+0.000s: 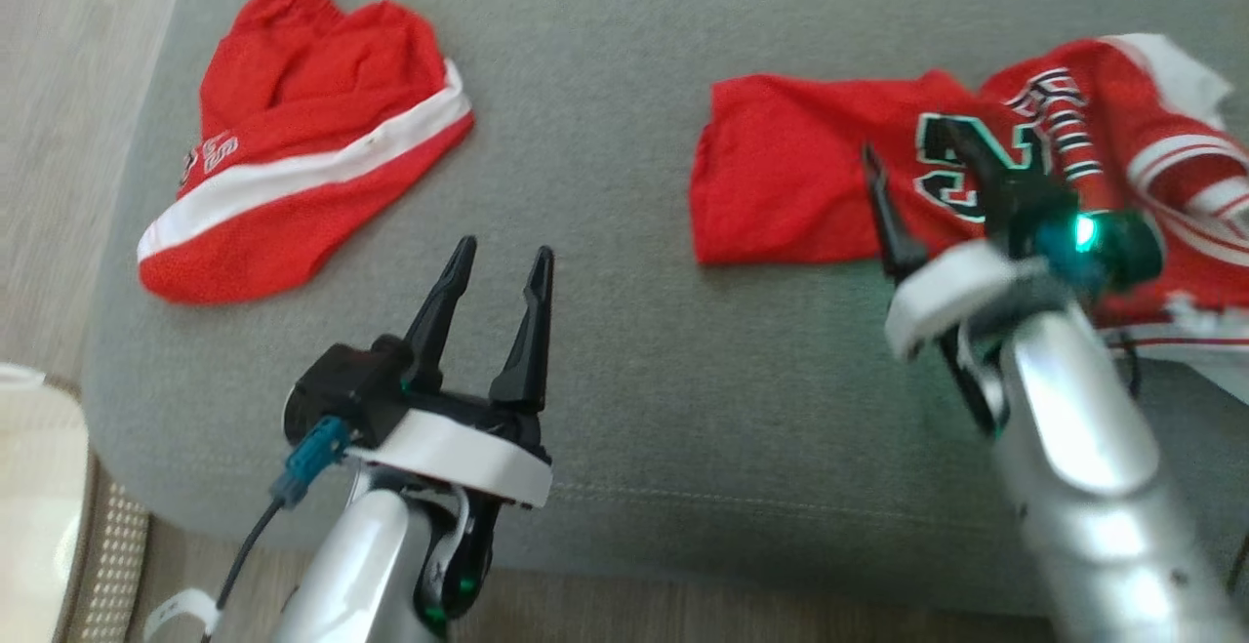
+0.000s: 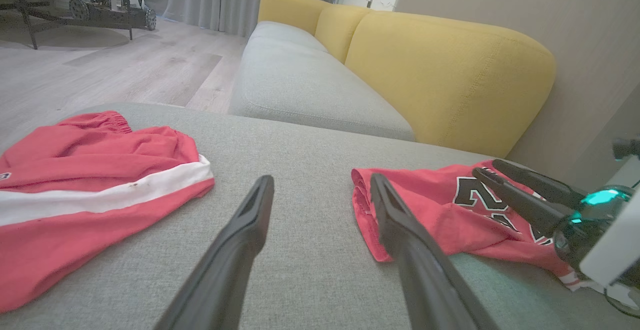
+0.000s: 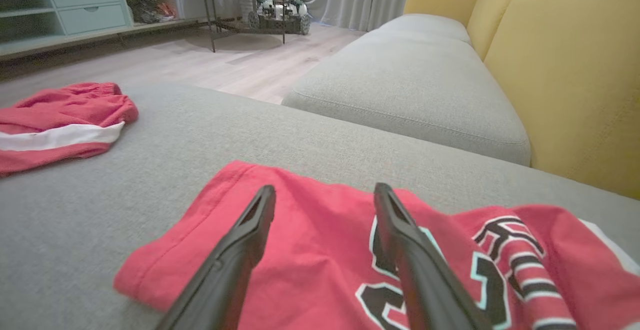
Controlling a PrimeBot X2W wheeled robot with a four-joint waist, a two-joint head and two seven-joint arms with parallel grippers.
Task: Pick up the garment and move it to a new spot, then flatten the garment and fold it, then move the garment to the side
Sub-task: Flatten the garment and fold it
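While both tools stand spread and hold nothing, the jersey (image 1: pixel 800 175) lies crumpled at the right of the head view on the grey cushion (image 1: pixel 605 380). Its left part is fairly flat and its right part is bunched near the frame's edge. The right tool (image 1: pixel 907 140) hangs over the printed number, one finger just left of it and the other over it; whether the tips touch the cloth I cannot tell. The left tool (image 1: pixel 505 249) sits at lower centre-left over bare cushion, well apart from the jersey. A pair of red shorts (image 1: pixel 302 136) lies at upper left. The likeliest trouble is a shallow pinch that catches only the top layer, so the jersey would lift lopsided and bunch further. Closing too deep could nip the cushion's weave along with it. A one-tool lift from the middle would probably leave both ends trailing and dragging, and the bunched part could snag on the arm.
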